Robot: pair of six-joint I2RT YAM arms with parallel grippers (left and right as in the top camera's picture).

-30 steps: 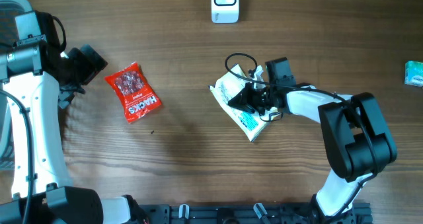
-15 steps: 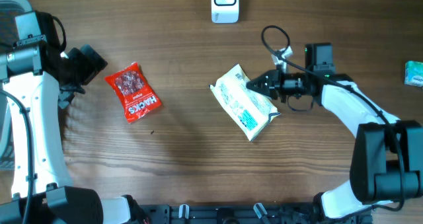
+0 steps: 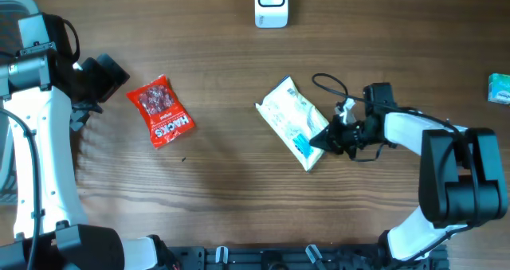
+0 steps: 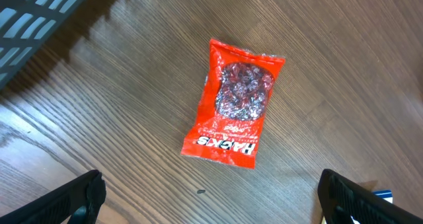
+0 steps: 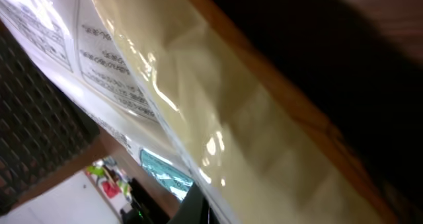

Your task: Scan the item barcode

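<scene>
Right end effector (image 3: 323, 140) has dropped to the white pouch's (image 3: 288, 119) lower-right corner on the tabletop (image 3: 223, 190), clenched there; left end effector (image 4: 213, 201) hangs released. Pinch the film securely before lifting it toward the scanner (image 3: 271, 5).

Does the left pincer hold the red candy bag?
No, the red candy bag lies flat on the table, apart from the open left pincer.
</scene>
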